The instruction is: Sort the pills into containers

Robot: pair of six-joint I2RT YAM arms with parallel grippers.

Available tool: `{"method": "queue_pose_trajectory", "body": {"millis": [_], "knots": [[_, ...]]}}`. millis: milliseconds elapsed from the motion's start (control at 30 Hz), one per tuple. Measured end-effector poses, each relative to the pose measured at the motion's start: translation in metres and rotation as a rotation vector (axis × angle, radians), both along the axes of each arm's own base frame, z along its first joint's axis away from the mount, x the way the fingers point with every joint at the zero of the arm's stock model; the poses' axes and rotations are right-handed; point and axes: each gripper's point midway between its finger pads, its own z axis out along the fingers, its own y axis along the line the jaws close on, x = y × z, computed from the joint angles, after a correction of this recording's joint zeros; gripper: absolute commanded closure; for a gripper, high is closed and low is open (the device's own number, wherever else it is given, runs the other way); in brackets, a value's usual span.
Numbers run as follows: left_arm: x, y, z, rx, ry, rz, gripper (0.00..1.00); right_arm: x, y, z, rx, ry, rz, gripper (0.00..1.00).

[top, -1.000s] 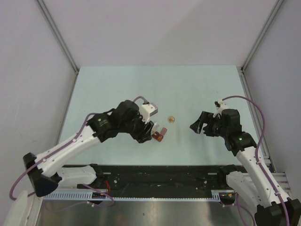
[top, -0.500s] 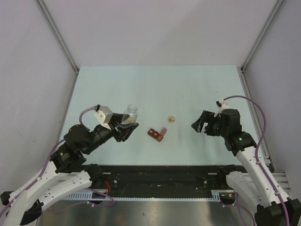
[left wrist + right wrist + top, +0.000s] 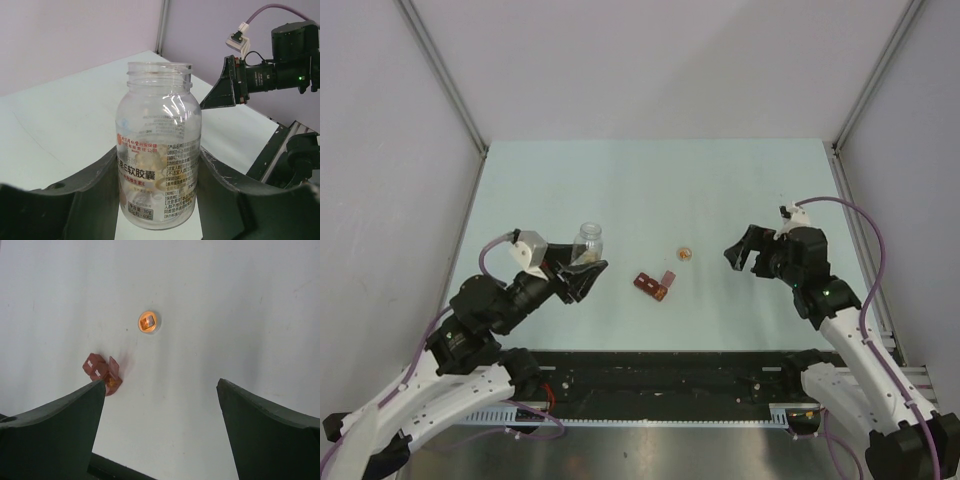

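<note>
My left gripper (image 3: pixel 582 266) is shut on a small clear round bottle (image 3: pixel 587 241), holding it upright and uncapped to the left of the pill box. In the left wrist view the bottle (image 3: pixel 159 145) sits between both fingers (image 3: pixel 87 192), with pale capsules in its lower half. The dark red pill box (image 3: pixel 653 285) lies on the table. In the right wrist view the pill box (image 3: pixel 101 371) has one lid open, with orange-tan pills (image 3: pixel 112 383) inside that compartment. My right gripper (image 3: pixel 742 252) is open and empty, right of the box.
A round bottle cap (image 3: pixel 685 254) lies on the pale green table (image 3: pixel 650 190) between the box and my right gripper; it also shows in the right wrist view (image 3: pixel 147 321). Grey walls enclose the table on three sides. A black rail (image 3: pixel 660 365) runs along the near edge.
My left arm has drawn back to the left from over the pill box, carrying the bottle, which now stands upright. My right gripper has shifted slightly.
</note>
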Motion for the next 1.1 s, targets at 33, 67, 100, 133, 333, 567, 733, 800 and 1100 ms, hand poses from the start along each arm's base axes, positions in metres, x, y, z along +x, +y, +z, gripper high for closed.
{"method": "queue_pose_trajectory", "body": {"millis": [33, 67, 100, 133, 333, 567, 733, 800, 1100], "knots": [[-0.001, 0.002, 0.0, -0.005, -0.004, 0.003, 1.0, 0.003, 0.001, 0.002, 0.003, -0.011, -0.001, 0.0], [-0.002, 0.004, 0.001, -0.011, -0.008, 0.005, 1.0, 0.006, 0.001, 0.004, 0.005, -0.021, -0.006, 0.0], [-0.003, 0.006, 0.002, -0.018, -0.013, 0.007, 1.0, 0.008, 0.0, 0.004, 0.007, -0.025, -0.01, 0.0], [-0.004, 0.008, 0.003, -0.024, -0.017, 0.009, 1.0, 0.01, 0.001, 0.005, 0.01, -0.03, -0.012, 0.0], [-0.009, 0.016, 0.005, -0.059, -0.032, 0.021, 1.0, 0.023, 0.005, 0.011, 0.056, -0.052, -0.008, 0.0], [-0.011, 0.015, 0.004, -0.067, -0.022, 0.009, 1.0, 0.03, -0.002, 0.012, 0.095, -0.054, -0.052, 0.01], [-0.01, 0.013, -0.001, -0.059, -0.016, 0.003, 1.0, 0.034, -0.004, 0.015, 0.103, -0.069, -0.061, 0.06], [-0.01, 0.012, -0.006, -0.05, -0.008, 0.004, 0.99, 0.037, -0.006, 0.012, 0.097, -0.064, -0.075, 0.06], [-0.008, 0.012, -0.015, -0.034, 0.005, 0.009, 0.99, 0.047, 0.013, -0.005, -0.055, -0.129, -0.094, 0.05]]}}
